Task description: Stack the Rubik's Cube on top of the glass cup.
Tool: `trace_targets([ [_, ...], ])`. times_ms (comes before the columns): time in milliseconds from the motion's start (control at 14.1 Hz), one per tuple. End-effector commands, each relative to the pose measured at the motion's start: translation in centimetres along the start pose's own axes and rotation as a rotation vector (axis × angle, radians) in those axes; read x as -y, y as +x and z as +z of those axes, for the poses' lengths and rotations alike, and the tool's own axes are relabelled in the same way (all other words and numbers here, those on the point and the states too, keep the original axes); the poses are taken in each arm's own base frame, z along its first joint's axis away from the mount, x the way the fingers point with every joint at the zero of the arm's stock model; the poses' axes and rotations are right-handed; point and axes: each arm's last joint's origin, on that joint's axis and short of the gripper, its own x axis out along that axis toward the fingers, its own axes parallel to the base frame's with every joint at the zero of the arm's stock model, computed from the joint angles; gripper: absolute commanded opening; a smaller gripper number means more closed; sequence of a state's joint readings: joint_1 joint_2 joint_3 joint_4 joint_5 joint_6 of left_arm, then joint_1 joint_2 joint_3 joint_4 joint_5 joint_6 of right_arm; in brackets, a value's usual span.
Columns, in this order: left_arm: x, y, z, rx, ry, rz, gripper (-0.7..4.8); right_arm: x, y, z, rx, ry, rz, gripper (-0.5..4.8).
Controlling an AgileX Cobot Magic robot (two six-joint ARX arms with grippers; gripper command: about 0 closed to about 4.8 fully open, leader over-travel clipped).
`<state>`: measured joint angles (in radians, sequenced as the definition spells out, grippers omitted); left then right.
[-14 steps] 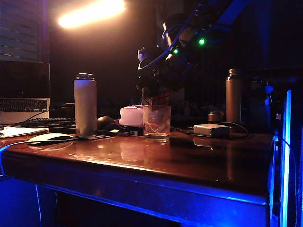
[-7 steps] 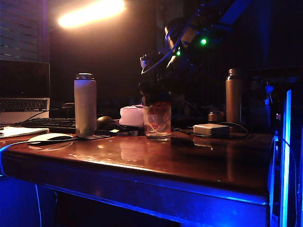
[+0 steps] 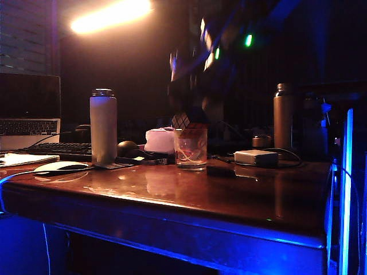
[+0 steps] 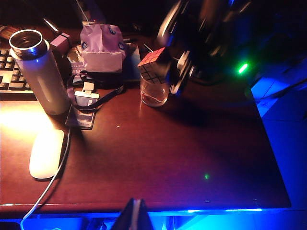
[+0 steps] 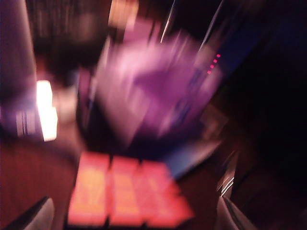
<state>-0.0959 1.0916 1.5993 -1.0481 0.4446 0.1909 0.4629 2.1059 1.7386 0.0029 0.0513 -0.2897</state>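
On the glass cup [image 3: 190,148] near the table's back middle sits one Rubik's Cube [image 4: 154,66], tilted. Above it the right gripper [image 4: 184,67] stands released, blurred. One white bottle [image 3: 103,127] and a tissue lump [image 3: 159,140] stand beside; the front of the table [image 3: 229,200] is free. The left gripper [image 4: 136,215] looks clenched, holding nothing

One Rubik's Cube [image 4: 154,64] and one glass cup [image 3: 190,148] are on view, along with two tall bottles: a white bottle [image 3: 103,127] and a metal bottle [image 3: 282,116]. There is one white mouse [image 4: 46,153], one tissue pack [image 4: 101,48], one keyboard [image 3: 57,150], one laptop [image 3: 28,112] and one power adapter [image 3: 256,157]. Two grippers count too: the left gripper [image 4: 135,215] and the right gripper [image 5: 136,218].
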Motion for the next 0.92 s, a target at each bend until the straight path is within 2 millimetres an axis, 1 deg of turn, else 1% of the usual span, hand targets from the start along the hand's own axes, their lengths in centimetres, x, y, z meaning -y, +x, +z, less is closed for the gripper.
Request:
trace_targets([
  [71, 0.1, -0.2, 0.2, 0.022, 0.013, 0.000, -0.03, 1.2, -3.4, 4.0, 0.133, 0.005, -0.040, 4.35],
  [142, 0.1, -0.2, 0.3, 0.024, 0.010, 0.000, -0.03, 1.7, -4.9, 5.1, 0.158, 0.006, -0.047, 2.06],
  [212, 0.1, -0.2, 0.2, 0.023, -0.004, -0.002, -0.03, 2.1, -6.5, 6.2, 0.172, 0.007, -0.052, -0.13],
  [283, 0.1, -0.2, 0.2, 0.023, -0.009, -0.005, -0.03, 2.5, -8.3, 7.4, 0.189, 0.050, -0.052, -0.02],
  [354, 0.1, -0.2, 0.2, 0.027, -0.008, -0.015, -0.03, 3.0, -10.7, 8.6, 0.199, 0.116, -0.048, -0.01],
  [425, 0.2, -0.3, 0.2, 0.028, -0.008, -0.027, -0.03, 3.5, -13.4, 9.7, 0.212, 0.179, -0.044, -0.01],
  [566, 0.6, -1.0, 0.2, 0.048, -0.005, -0.023, -0.03, 4.4, -19.5, 11.6, 0.232, 0.195, -0.046, -0.01],
  [708, 1.5, -3.0, 0.0, 0.108, 0.021, -0.012, -0.03, 5.0, -25.5, 12.5, 0.234, 0.167, -0.062, -0.01],
  [920, 3.5, -6.7, -1.2, 0.183, 0.054, 0.018, -0.03, 5.5, -34.3, 12.2, 0.229, 0.163, -0.080, -0.01],
])
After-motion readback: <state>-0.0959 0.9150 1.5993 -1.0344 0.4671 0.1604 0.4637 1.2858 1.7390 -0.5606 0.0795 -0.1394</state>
